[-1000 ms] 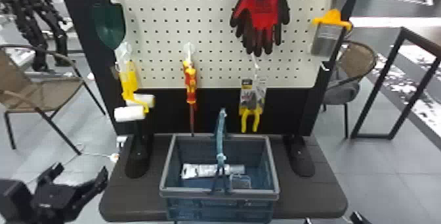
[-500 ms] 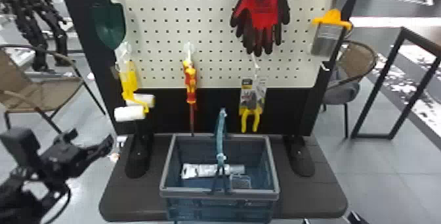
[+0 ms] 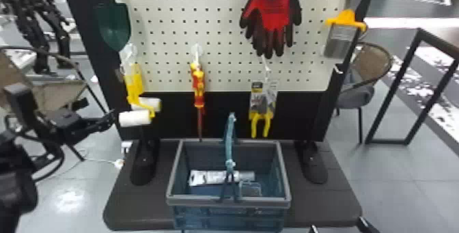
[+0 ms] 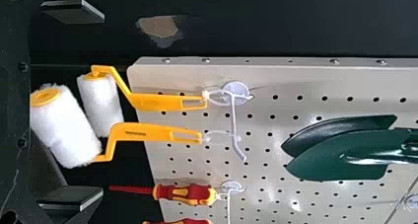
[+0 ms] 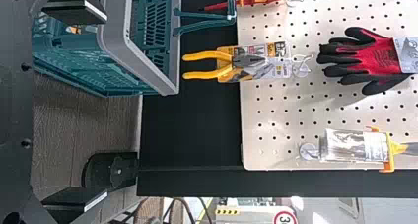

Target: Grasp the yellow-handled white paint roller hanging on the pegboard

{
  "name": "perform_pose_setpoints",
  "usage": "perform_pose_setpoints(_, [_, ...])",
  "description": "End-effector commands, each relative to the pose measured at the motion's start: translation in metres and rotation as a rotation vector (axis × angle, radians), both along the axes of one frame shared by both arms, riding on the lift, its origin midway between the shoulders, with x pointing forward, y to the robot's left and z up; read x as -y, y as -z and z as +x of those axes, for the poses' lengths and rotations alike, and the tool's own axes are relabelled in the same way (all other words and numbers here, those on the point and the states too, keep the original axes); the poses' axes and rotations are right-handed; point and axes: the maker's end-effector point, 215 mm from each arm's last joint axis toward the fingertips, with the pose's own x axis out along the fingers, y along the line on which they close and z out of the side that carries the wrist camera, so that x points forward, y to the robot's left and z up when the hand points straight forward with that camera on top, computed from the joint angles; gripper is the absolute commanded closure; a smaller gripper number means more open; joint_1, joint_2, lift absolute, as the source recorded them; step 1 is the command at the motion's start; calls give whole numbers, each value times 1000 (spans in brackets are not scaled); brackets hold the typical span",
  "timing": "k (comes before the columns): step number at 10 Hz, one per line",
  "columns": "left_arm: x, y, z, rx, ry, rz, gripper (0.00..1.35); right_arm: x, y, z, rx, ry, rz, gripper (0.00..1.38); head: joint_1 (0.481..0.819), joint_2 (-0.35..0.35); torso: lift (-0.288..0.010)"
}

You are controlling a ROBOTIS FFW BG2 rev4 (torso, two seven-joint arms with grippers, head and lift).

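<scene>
Pegboard stand: grasp of hanging roller pending

Left gripper: fingers apart, empty, near the rollers. Yellow-handled white paint roller: hangs beside second roller on one hook. Best to centre one roller between the fingers, other clear, before closing; then ease its tie off. Right gripper: low right, fingers apart, empty.

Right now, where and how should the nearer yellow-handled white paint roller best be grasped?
Probably by its straight yellow handle, from the front, with the open left gripper closing on both sides: it hangs upright and slim, while the white roll is thick and crosswise.
</scene>
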Motion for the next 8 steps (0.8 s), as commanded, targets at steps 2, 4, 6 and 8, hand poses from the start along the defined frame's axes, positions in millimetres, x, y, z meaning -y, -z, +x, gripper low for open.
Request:
perform_pose_setpoints(2, [13, -10, 24, -30, 81, 36, 55, -8, 0, 6, 4, -16, 15, 68, 549, 0, -100])
perform_pose_setpoints(4, [33, -14, 37, -26, 128, -13, 51, -15, -1, 10, 7, -31, 24, 68, 549, 0, -100])
perform_pose_setpoints(6, [47, -14, 44, -26, 147, -26, 39, -20, -1, 12, 9, -42, 32, 68, 549, 0, -100])
perform_pose_setpoints(8, [59, -17, 50, -19, 167, -21, 21, -24, 1, 12, 5, -47, 45, 68, 549, 0, -100])
